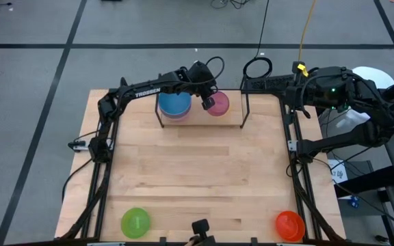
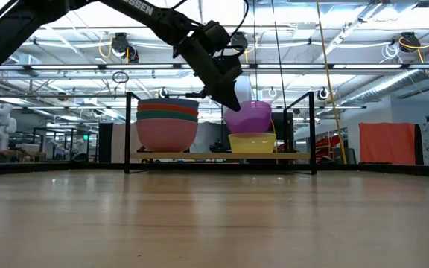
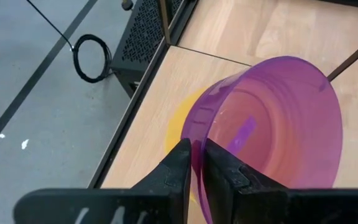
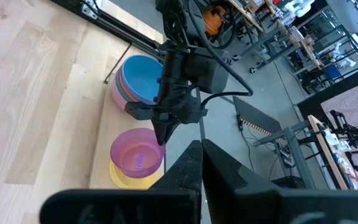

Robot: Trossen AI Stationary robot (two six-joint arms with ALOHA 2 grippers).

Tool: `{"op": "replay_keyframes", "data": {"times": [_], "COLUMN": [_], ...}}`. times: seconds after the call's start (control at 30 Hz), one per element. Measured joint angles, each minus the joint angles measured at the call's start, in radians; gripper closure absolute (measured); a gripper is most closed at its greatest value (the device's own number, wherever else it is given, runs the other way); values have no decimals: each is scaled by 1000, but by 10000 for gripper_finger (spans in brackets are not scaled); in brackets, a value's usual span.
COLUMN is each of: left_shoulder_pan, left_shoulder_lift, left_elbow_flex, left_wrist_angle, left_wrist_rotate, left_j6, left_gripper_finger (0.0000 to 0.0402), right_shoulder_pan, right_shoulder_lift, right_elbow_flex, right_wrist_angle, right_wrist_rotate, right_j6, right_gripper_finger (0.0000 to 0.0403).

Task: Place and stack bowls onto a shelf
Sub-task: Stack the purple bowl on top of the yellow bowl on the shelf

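Note:
On the shelf at the table's far edge, a stack of bowls stands with pink lowest and blue on top. Right of it a yellow bowl rests on the plank. My left gripper is shut on a purple bowl right over the yellow one. A green bowl and a red bowl rest on the table's near edge. My right gripper is shut and waits off the table's far right corner. My left gripper pinches the purple bowl's rim on its left side, one finger inside and one finger outside. The fingers slant down from above and from the left. The bowl hangs slightly tilted at the mouth of the yellow bowl; whether the two touch, I cannot tell.
Thin black shelf rods stand on either side of the plank. The right end of the plank is bare. The wide wooden tabletop lies bare between shelf and near bowls. A camera mount sits at the near edge.

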Motion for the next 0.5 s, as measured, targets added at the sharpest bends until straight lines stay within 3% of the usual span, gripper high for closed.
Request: {"op": "replay_keyframes", "data": {"times": [0.23,0.5], "left_shoulder_pan": [-5,-2], "left_shoulder_lift": [0,0], "left_elbow_flex": [0,0], "left_wrist_angle": [27,92], "left_wrist_rotate": [-8,-10], "left_j6": [30,-44], "left_gripper_finger": [360,360], "right_shoulder_pan": [0,0], "right_shoulder_lift": [0,0], "right_elbow_flex": [0,0], "right_wrist_angle": [0,0], "right_wrist_rotate": [0,0], "right_j6": [8,8], "right_gripper_finger": [403,403]}}
